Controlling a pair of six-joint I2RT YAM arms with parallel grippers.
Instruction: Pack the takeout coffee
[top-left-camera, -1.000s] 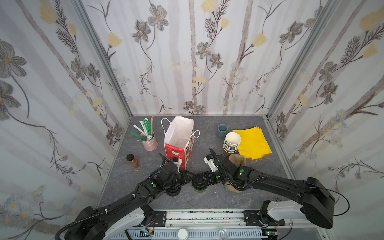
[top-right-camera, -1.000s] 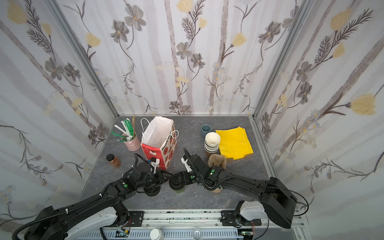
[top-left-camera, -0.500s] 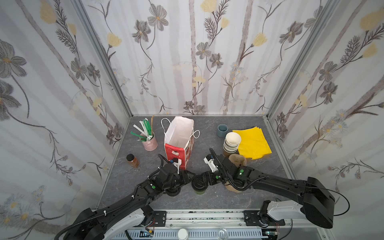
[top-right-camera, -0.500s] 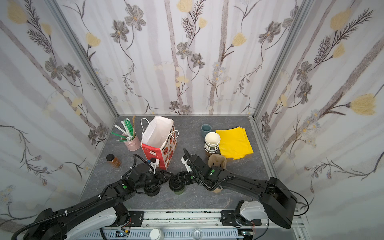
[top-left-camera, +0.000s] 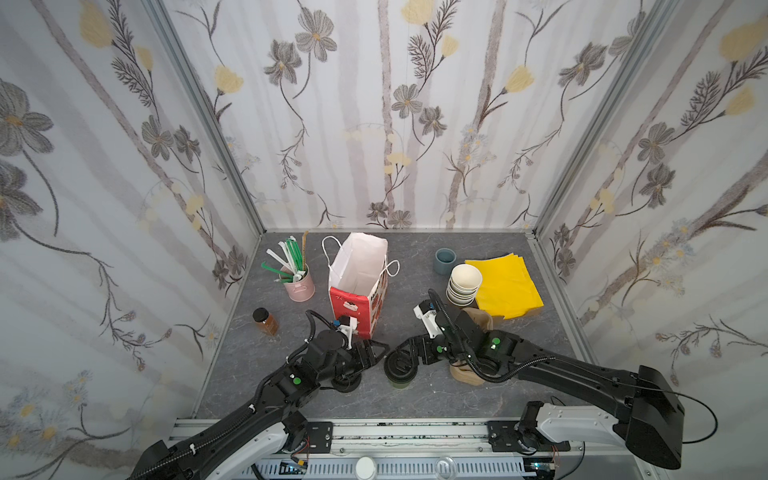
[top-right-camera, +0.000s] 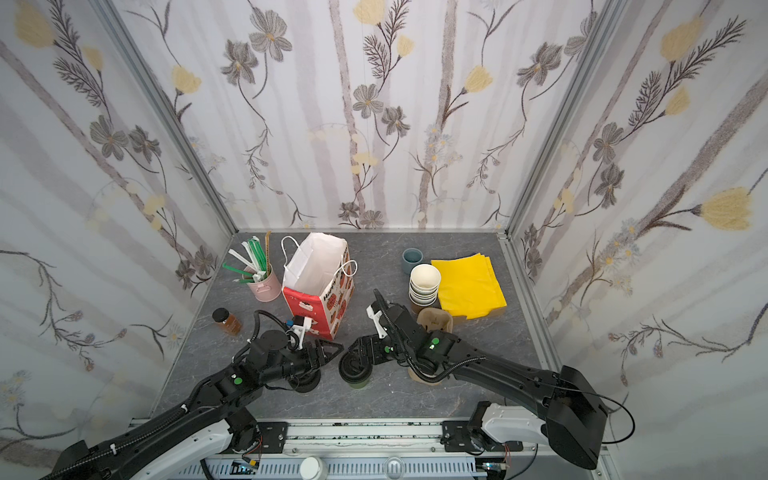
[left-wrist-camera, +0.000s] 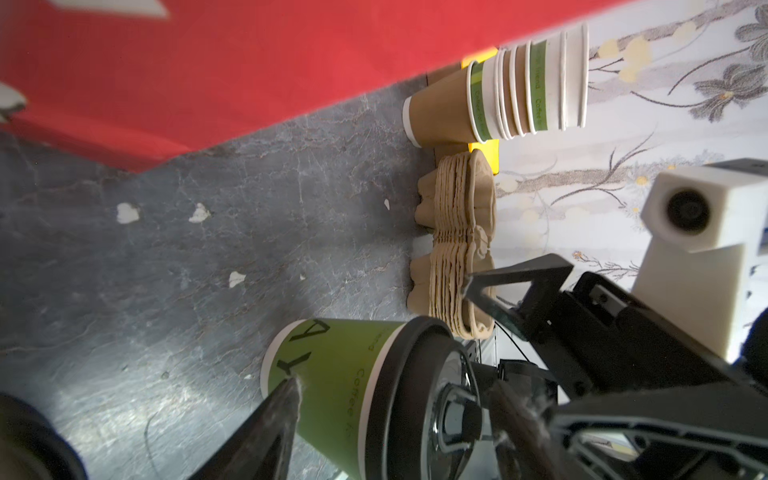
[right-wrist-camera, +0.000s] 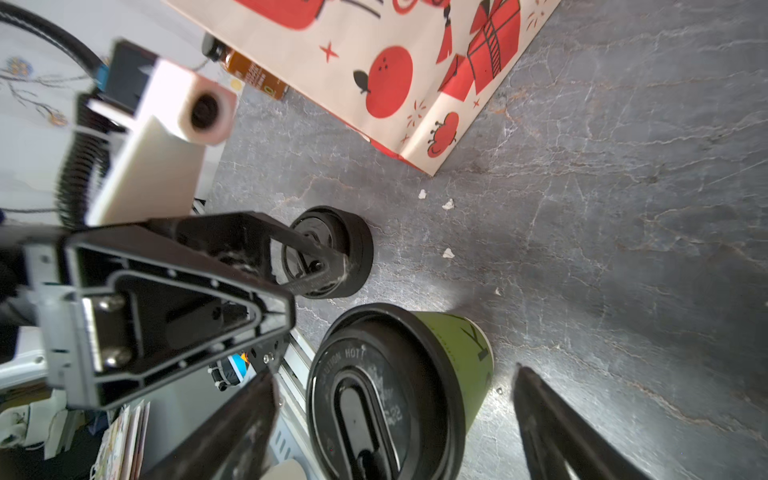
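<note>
We saw the takeout coffee (top-left-camera: 400, 368) upright on the bench (top-left-camera: 419, 401) near the front edge, lid on, in front of the paper bag (top-left-camera: 357, 291). The right claw (right-wrist-camera: 392, 370) was released, straddling the cup with a gap on each side. The left claw (top-left-camera: 377, 355) was spread wide just beside the cup, gripping nothing. The black lid stack (right-wrist-camera: 357, 249) sat close by.
</note>
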